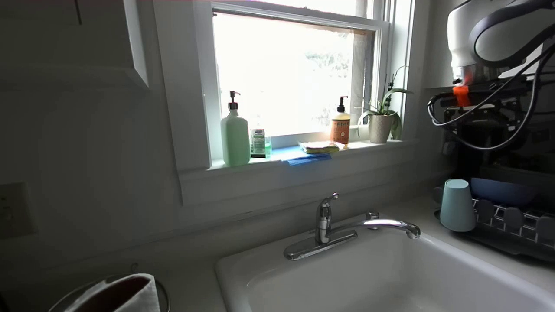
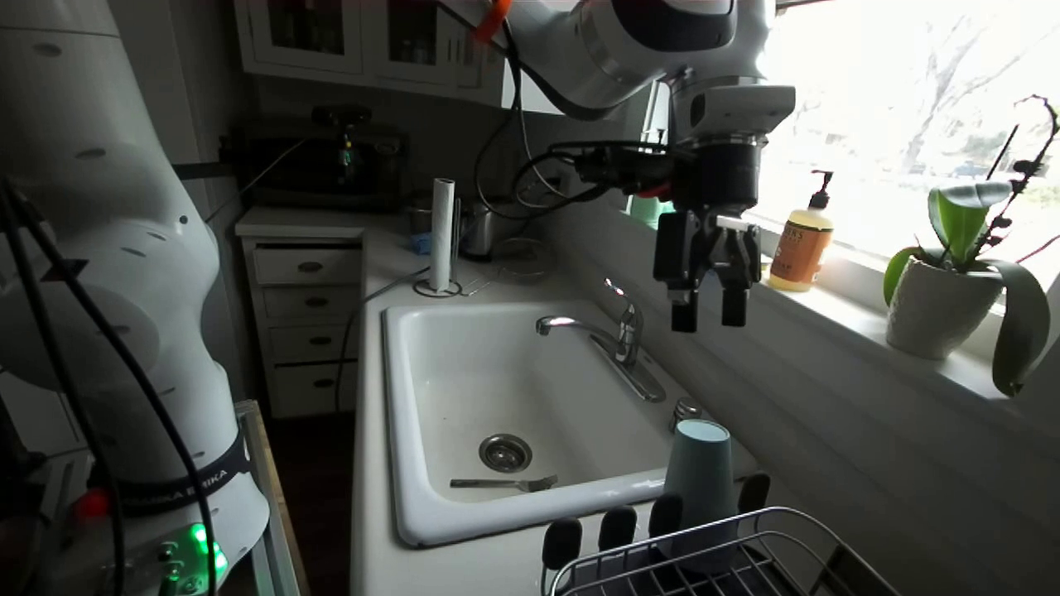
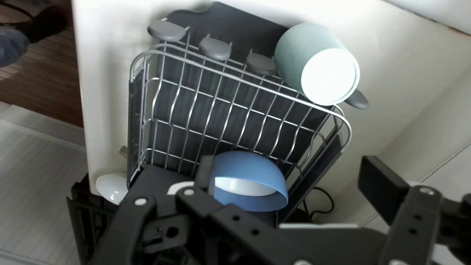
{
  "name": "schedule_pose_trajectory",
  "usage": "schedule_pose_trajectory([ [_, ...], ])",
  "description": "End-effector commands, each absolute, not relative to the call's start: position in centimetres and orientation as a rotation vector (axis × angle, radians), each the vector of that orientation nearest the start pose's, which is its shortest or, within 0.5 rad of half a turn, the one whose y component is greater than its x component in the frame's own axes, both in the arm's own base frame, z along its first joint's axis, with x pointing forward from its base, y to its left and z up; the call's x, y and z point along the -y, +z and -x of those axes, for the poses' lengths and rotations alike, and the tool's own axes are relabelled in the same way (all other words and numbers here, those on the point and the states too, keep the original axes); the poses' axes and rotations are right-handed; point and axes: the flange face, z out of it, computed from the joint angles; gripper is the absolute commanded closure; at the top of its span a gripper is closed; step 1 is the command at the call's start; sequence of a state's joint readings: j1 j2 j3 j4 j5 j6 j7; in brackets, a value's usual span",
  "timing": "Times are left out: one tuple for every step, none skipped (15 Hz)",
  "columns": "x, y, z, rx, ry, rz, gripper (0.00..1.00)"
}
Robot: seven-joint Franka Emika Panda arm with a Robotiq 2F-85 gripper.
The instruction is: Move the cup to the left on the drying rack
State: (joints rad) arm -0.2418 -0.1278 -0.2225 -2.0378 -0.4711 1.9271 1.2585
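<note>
The pale blue-green cup (image 1: 457, 206) stands upside down over a prong at the wall-side end of the drying rack's sink-facing edge. It also shows in an exterior view (image 2: 700, 472) and in the wrist view (image 3: 309, 55). The drying rack (image 3: 254, 22) is a wire basket over a dark tray with grey-tipped prongs; it appears in both exterior views (image 1: 498, 242) (image 2: 629, 575). My gripper (image 2: 710, 314) is open and empty, pointing down, well above the counter. In the wrist view its fingers (image 3: 294, 182) are wide apart, with the cup ahead of them, not between them.
A blue bowl (image 3: 254, 169) leans inside the rack. The white sink (image 2: 406, 414) with a faucet (image 2: 627, 339) and a fork (image 2: 505, 483) lies beside the rack. The windowsill holds an orange soap bottle (image 2: 802, 244), a potted plant (image 2: 940, 306) and a green pump bottle (image 1: 235, 138).
</note>
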Motion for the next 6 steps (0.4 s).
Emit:
schedule_pose_trajectory([
  [26.0, 52.2, -43.6, -2.386, -0.230, 2.554, 0.00],
  [26.6, 51.4, -44.7, -2.433, -0.286, 2.530, 0.00],
  [26.5, 51.6, -44.4, -2.424, -0.271, 2.545, 0.00],
  [26.5, 51.8, -44.2, -2.419, -0.264, 2.552, 0.00],
  [26.5, 51.9, -44.2, -2.417, -0.262, 2.554, 0.00],
  [26.5, 51.9, -44.2, -2.416, -0.261, 2.556, 0.00],
])
